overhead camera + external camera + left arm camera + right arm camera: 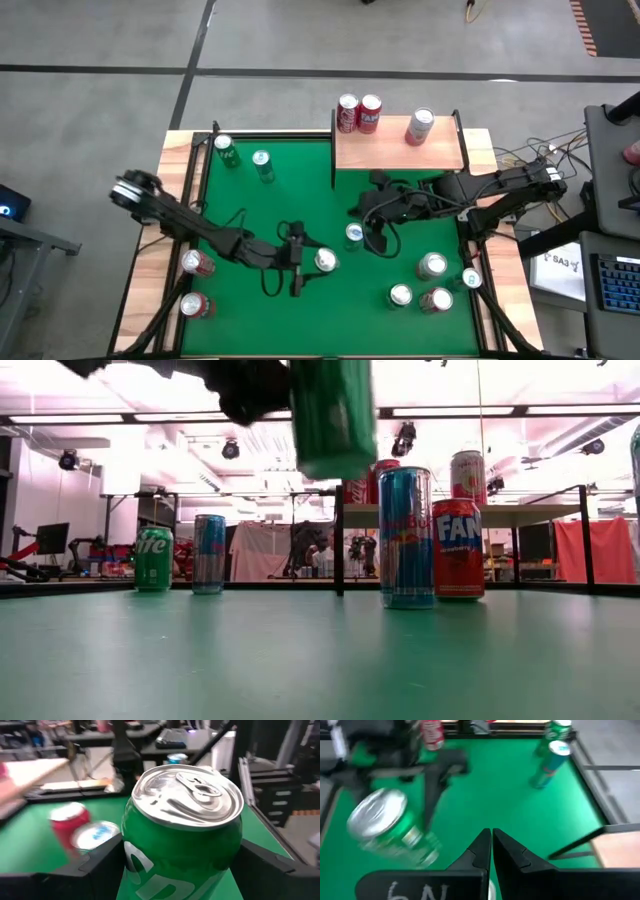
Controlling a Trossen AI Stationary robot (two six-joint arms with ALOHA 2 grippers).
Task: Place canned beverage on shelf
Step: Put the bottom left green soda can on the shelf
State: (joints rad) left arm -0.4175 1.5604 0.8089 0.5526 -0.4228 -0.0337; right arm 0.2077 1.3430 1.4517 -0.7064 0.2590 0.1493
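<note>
My left gripper [310, 262] is shut on a green can [325, 261] with a silver top [187, 795], held near the table's middle. In the low view the green can [332, 415] hangs above the felt. My right gripper [491, 851] is shut and empty; it hovers between the shelf and a blue can [354, 233]. The shelf [400, 150], a light-wood board on black posts, stands at the far edge with two red cans [358, 113] and a pale one [420, 127] on it. My left gripper pinches the green can's side wall [135, 865] between its two fingers [97, 862], one on each side, below the top rim. The fingers reach in about level from the table's left. The can is roughly upright, top up, lifted clear of the table.
A green can and a blue-and-silver can stand at the far left. Two red cans [197, 263] sit by the left rail, and several cans [432, 265] cluster at the near right. In the low view a tall blue can [407, 538] and a red can [458, 548] stand under the held one.
</note>
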